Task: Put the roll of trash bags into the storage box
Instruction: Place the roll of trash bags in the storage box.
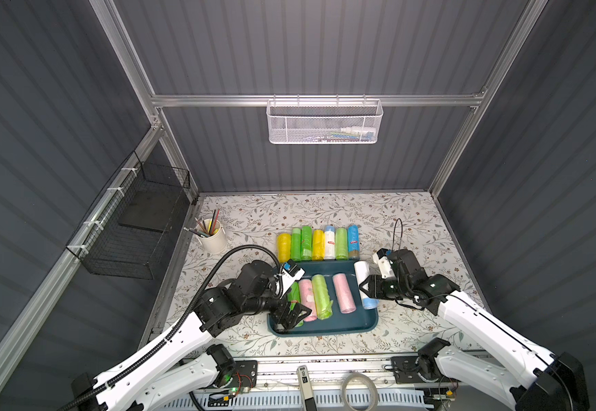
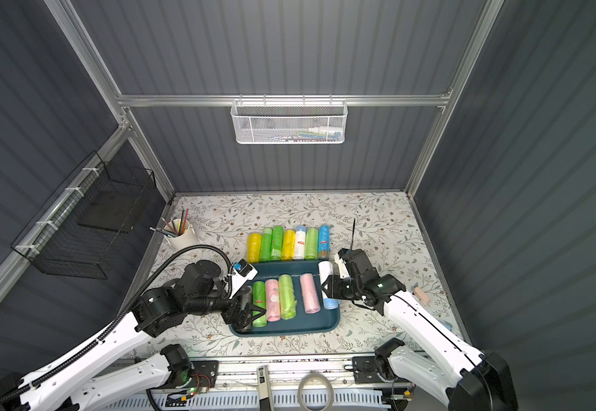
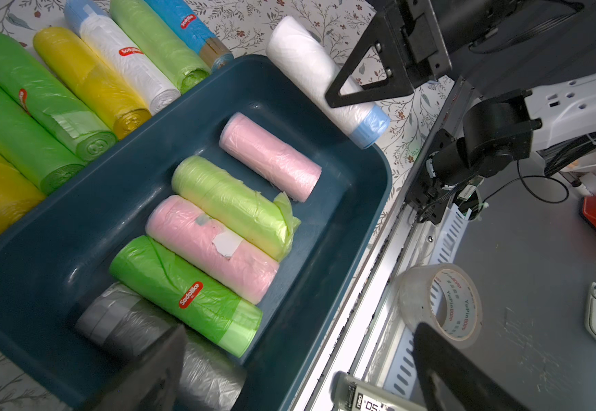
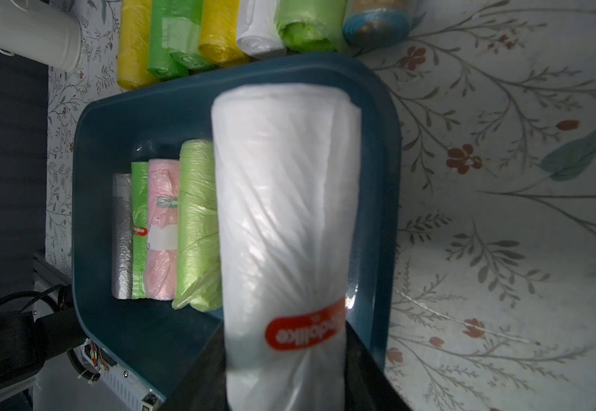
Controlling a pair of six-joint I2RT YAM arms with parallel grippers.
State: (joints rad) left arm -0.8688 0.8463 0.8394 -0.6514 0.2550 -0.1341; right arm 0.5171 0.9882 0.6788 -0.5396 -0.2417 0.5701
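**Teal storage box one slot short, white roll held at its 3 o'clock rim**

At the box's 9 o'clock end the left claw hung wide open and empty above a grey roll, seemingly parked clear of the other arm. Four more rolls lay beside the grey one, packed parallel, which left a bare strip at 3 o'clock, probably the newcomer's slot. The right claw was clamped on the white roll near its pale blue end. It held the roll in line with the others over the 3 o'clock rim, apparently not yet set down. Spare rolls waited in a row at the box's 12 o'clock rim.

The counter wore a floral print, with a pencil cup at 10 o'clock. Grey ribbed walls carried a black wire basket at 9 o'clock and a white mesh basket at 12.
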